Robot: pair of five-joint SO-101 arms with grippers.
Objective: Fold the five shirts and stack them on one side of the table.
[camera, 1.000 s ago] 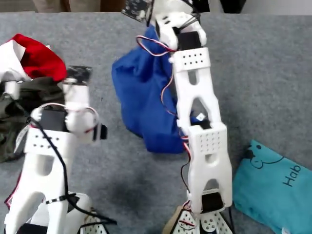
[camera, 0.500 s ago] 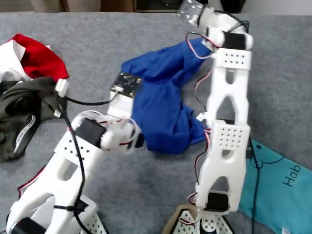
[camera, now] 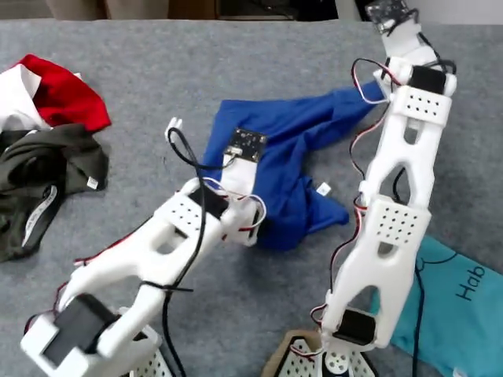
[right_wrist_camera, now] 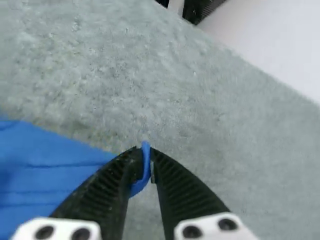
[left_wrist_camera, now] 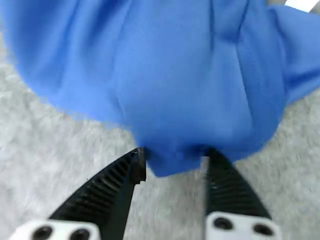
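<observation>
A blue shirt (camera: pixel 275 157) lies crumpled and partly stretched out in the middle of the grey table. At the far right, my right gripper (right_wrist_camera: pixel 145 152) is shut on a corner of that blue shirt (right_wrist_camera: pixel 45 170), holding it just above the table. My left gripper (left_wrist_camera: pixel 175 157) is at the shirt's near edge. Its black fingers (left_wrist_camera: pixel 120 175) stand open, and a fold of the blue shirt (left_wrist_camera: pixel 175 85) bulges between their tips. In the high view the left arm (camera: pixel 181 236) crosses from the near left onto the shirt.
A red shirt (camera: pixel 63 94), a white one (camera: pixel 16 106) and a dark olive one (camera: pixel 39 181) are heaped at the left edge. A folded teal shirt (camera: pixel 440 306) lies at the near right. The right arm (camera: pixel 401 181) spans the right side. Bare table lies beyond the blue shirt.
My right arm swung to the right, dragging the blue shirt's corner and spreading the cloth. My left arm moved from the left side over to the shirt's near edge.
</observation>
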